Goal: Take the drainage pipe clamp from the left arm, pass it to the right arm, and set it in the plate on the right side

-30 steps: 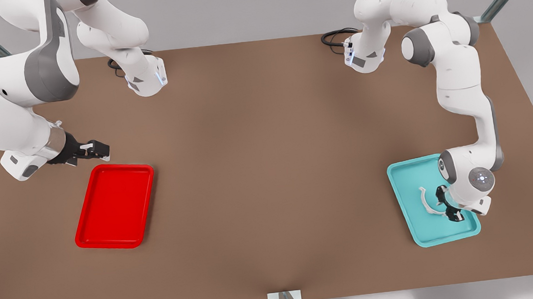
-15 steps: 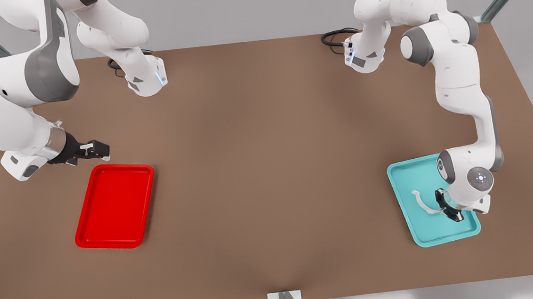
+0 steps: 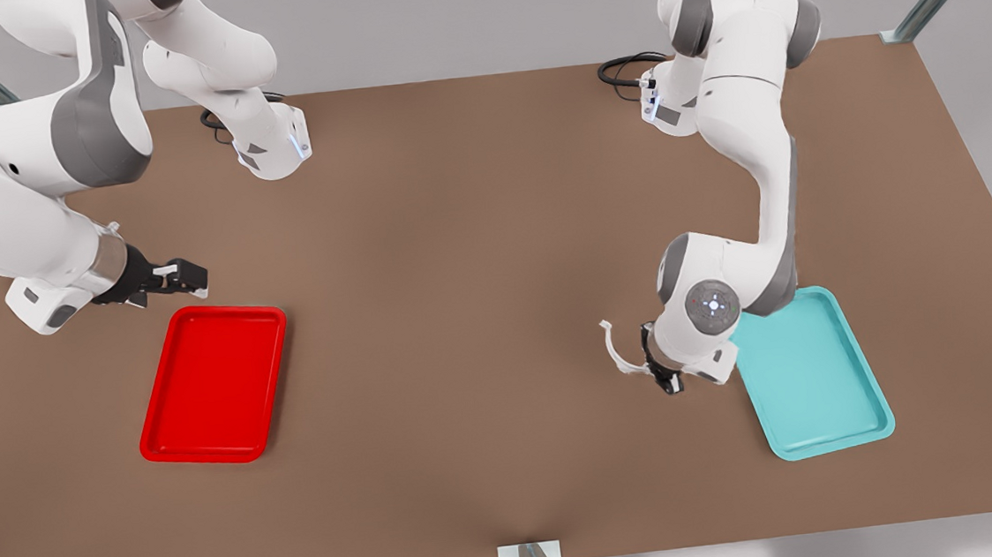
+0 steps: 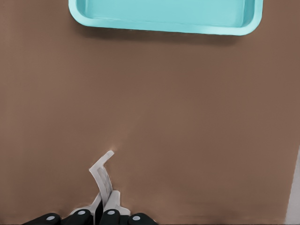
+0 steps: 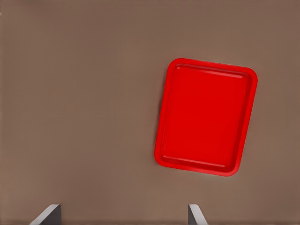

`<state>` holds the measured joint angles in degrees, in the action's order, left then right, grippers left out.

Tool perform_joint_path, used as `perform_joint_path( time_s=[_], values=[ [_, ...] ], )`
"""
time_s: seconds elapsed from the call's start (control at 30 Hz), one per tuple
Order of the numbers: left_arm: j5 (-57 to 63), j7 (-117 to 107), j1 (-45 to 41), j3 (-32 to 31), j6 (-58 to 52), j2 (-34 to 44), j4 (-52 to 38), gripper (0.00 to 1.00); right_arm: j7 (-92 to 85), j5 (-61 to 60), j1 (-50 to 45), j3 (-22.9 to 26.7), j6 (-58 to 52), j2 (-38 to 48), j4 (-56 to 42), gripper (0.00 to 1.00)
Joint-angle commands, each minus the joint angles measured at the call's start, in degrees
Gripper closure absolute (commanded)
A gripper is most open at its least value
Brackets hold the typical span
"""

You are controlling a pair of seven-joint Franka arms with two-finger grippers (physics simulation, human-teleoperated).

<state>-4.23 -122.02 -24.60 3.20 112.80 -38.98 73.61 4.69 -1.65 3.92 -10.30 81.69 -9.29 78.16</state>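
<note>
The left arm (image 3: 754, 178) stands on the front view's right; it rises from its base at the far edge of the tabletop (image 3: 476, 253), folds at a grey elbow and reaches down toward the near side, its wrist just beside the inner long edge of a teal tray (image 3: 814, 377); the left claw (image 3: 658, 370) points down and toward the middle of the tabletop, over bare brown surface and clear of the tray; its fingers are pressed together on the drainage pipe clamp (image 3: 615, 353), pinching it near one end; in the left wrist view the pale fingertips (image 4: 110, 216) close on the clamp (image 4: 102, 176), which runs out beyond them as a thin white strip ending in a short flared tab; in the front view the clamp curves as a slim white arc out from the claw, toward the front view's left, its free end tipped with a small tab; the teal tray (image 4: 164, 16) lies well apart from the clamp in the left wrist view.

Farther off, on the front view's left, the right arm (image 3: 29, 191) waits, bent low, its forearm angled toward the red plate (image 3: 214, 385); the right claw (image 3: 182, 279) hovers just beyond the plate's far short rim, holding nothing; in the right wrist view its two fingers (image 5: 47, 215) are spread wide, and the plate (image 5: 206, 117) lies flat on the tabletop, glossy, rectangular, with rounded corners and a low rim.
</note>
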Motion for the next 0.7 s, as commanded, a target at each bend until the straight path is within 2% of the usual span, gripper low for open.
perform_joint_path(
  time_s=[0.0, 0.1, 0.23, 0.37, 0.43, 0.57, 0.67],
  values=[
    [-4.99, -46.37, -2.47, -0.04, -7.24, 0.04, -1.72, 0.79, 0.15, 0.07, 0.03, -0.07, -0.04, 0.06, -0.03, 0.00],
    [-7.37, -57.26, -3.70, -0.21, -3.38, -0.05, -2.60, 0.79, 0.15, 0.07, 0.03, -0.07, -0.04, 0.06, -0.03, 0.00],
    [-7.37, -73.70, -4.58, -4.08, 5.32, -0.31, -4.18, 0.79, 0.06, 0.07, 0.12, 0.02, -0.04, 0.06, -0.03, 0.00],
    [-5.08, -71.51, -10.47, -3.99, 18.24, -3.47, -6.29, 0.79, 0.23, 0.42, 0.12, 0.28, 0.66, -0.11, 0.15, 0.00],
    [-2.71, -69.31, -13.89, -3.90, 22.81, -4.44, -6.64, 0.79, 0.32, 1.74, -0.32, -0.07, 4.87, -3.19, 0.68, 0.00],
    [0.19, -66.06, -17.06, -3.99, 26.77, -5.23, -7.52, 0.79, 0.76, 2.18, -1.28, -7.63, 10.76, -7.32, 1.38, 0.00],
    [0.19, -65.97, -17.94, -3.90, 29.06, -5.94, -7.52, 0.79, 3.21, 2.88, -8.23, -7.71, 12.61, -8.02, 2.70, 0.00]
  ],
)
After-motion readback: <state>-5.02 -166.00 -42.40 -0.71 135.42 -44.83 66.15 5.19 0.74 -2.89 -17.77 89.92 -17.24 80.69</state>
